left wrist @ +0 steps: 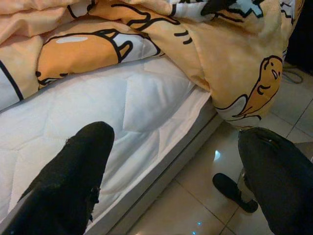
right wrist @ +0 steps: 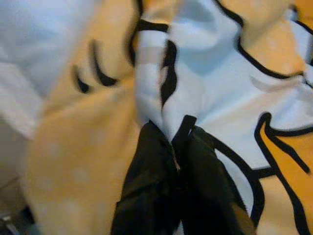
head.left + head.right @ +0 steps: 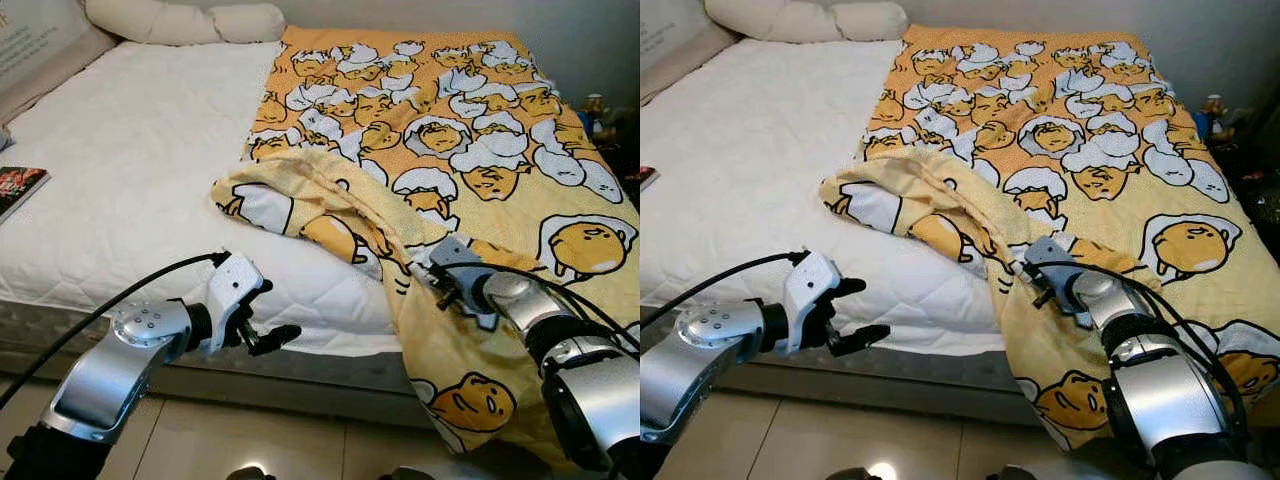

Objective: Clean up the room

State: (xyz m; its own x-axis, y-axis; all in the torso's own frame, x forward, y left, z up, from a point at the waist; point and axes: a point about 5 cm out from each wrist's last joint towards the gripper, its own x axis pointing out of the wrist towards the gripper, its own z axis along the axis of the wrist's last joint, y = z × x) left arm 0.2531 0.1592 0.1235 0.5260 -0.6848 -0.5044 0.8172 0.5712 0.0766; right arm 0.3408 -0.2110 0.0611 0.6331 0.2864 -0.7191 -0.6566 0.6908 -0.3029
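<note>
while its two black fingers pinch together on a fold of cloth, the right gripper (image 2: 178, 147) grips the yellow cartoon-print blanket (image 3: 470, 150) near the foot edge of the bed. the blanket covers the bed's right half, its left edge bunched into a ridge and a corner hanging over the edge toward the tiled floor (image 1: 205, 205). the left gripper (image 3: 268, 322) hovers wide apart over the white mattress (image 3: 130, 170) edge, holding nothing. pillows (image 3: 185, 20) lie at the head; a book (image 3: 15, 188) rests at the mattress's left side.
</note>
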